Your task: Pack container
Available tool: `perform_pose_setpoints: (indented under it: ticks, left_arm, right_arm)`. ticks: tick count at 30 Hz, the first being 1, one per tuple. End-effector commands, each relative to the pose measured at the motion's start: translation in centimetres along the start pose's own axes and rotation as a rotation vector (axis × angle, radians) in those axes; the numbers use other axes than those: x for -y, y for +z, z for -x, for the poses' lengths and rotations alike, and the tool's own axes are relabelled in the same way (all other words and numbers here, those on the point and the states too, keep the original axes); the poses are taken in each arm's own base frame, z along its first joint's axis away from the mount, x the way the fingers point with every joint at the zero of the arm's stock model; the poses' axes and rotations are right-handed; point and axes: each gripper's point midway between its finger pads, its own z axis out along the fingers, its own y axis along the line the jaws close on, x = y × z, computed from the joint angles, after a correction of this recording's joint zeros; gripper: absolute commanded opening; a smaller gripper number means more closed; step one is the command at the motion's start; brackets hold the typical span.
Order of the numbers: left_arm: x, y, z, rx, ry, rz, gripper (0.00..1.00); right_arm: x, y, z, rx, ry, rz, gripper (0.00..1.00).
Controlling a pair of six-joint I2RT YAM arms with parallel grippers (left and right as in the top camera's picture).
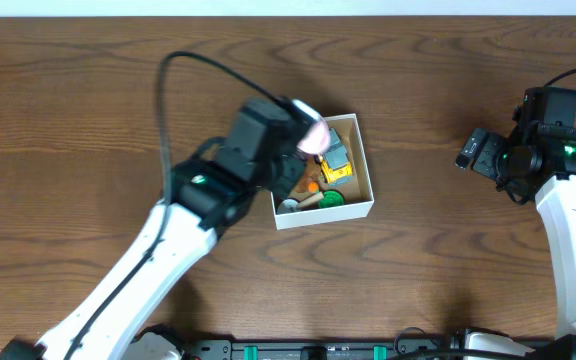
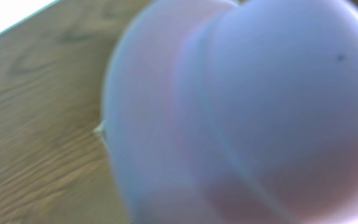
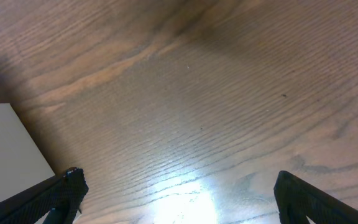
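I had the left claw (image 1: 306, 138) pinching a rounded pink toy (image 1: 315, 133) over the far left corner of the container (image 1: 324, 218). I judged it held there so the toy could drop inside and miss the rim. The left wrist camera was no help. The pink toy (image 2: 241, 112) sat so close to the lens that it blurred out nearly everything, and the fingers were hidden. I read the grip from the overhead view alone.

The container stood near the middle of the counter (image 1: 88, 100), open at the top, and it was already partly filled. A yellow toy (image 1: 338, 160) lay toward the far right side. A small orange piece (image 1: 313, 185) sat near the middle, and a green piece (image 1: 331, 198) and a pale one (image 1: 298, 205) lay along the near wall. I could not tell more about these pieces. The free room seemed to be along the right side.

The right claw (image 3: 179, 186) hung spread wide over bare counter, well apart from the container. I took that as parked out of the way.
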Motion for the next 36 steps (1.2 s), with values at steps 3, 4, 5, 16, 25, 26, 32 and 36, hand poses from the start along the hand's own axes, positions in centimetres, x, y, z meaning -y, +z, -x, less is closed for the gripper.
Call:
perform_pose_setpoints:
  ticks: [3, 4, 5, 16, 25, 26, 32, 36]
  left_arm:
    - [2.0, 5.4, -2.4, -0.144, 0.127, -0.031, 0.06]
    - [2.4, 6.3, -3.1, -0.173, 0.133, -0.040, 0.06]
    - [2.8, 7.3, -3.8, -0.204, 0.141, -0.048, 0.06]
    - [3.6, 7.6, -5.5, -0.276, 0.163, -0.059, 0.79]
    - [-3.3, -1.0, -1.6, -0.067, -0.092, 0.170, 0.98]
    - [-4.5, -1.8, -1.6, -0.051, -0.138, 0.194, 0.98]
    - [-11.6, -4.3, -3.0, -0.026, -0.309, 0.334, 0.98]
    - [-15.1, -5.3, -4.4, -0.029, -0.416, 0.400, 0.98]
  right_arm:
    - [0.0, 0.2, -0.2, -0.005, -0.014, -0.002, 0.99]
    - [0.0, 0.2, -0.2, -0.005, -0.014, -0.002, 0.99]
    - [0.0, 0.2, -0.2, -0.005, -0.014, -0.002, 0.99]
    - [0.1, 0.2, -0.2, -0.003, -0.022, -0.005, 0.99]
    - [-0.5, 0.2, -0.1, 0.004, -0.094, 0.001, 0.99]
    - [-1.0, 0.1, -0.1, 0.012, -0.112, 0.010, 0.99]
    - [-6.4, -0.4, 0.7, 0.121, -0.267, 0.088, 0.99]
    - [-11.0, -1.4, 1.2, 0.221, -0.381, 0.177, 0.99]
